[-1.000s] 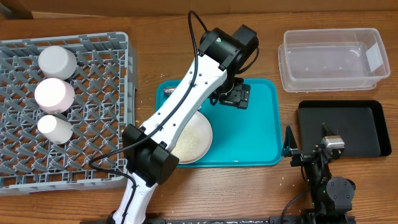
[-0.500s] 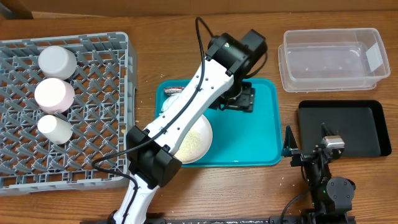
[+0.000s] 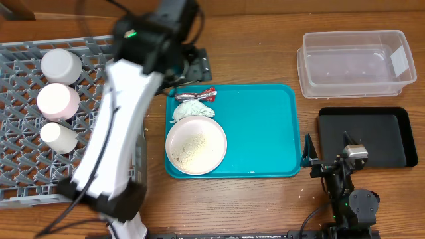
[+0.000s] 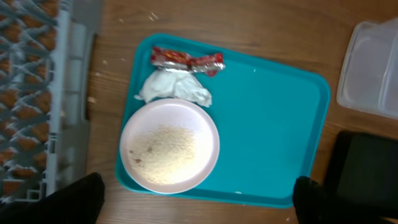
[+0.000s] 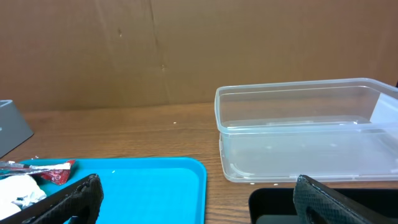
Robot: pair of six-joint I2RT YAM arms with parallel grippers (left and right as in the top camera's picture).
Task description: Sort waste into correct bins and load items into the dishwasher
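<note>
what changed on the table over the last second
The left gripper, open and empty, swung left from over the teal tray's far middle to the table beyond its far-left corner, beside the rack, uncovering the wrapper and napkin. Nothing was grasped or released. Wrapper, napkin, plate, dishes and right gripper stayed put.

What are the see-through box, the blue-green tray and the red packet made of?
The see-through box looks like clear plastic: glossy, transparent walls. The blue-green tray seems smooth moulded plastic with a raised rim. The red packet is probably foil-lined film, given its crinkles and silvery ends.
</note>
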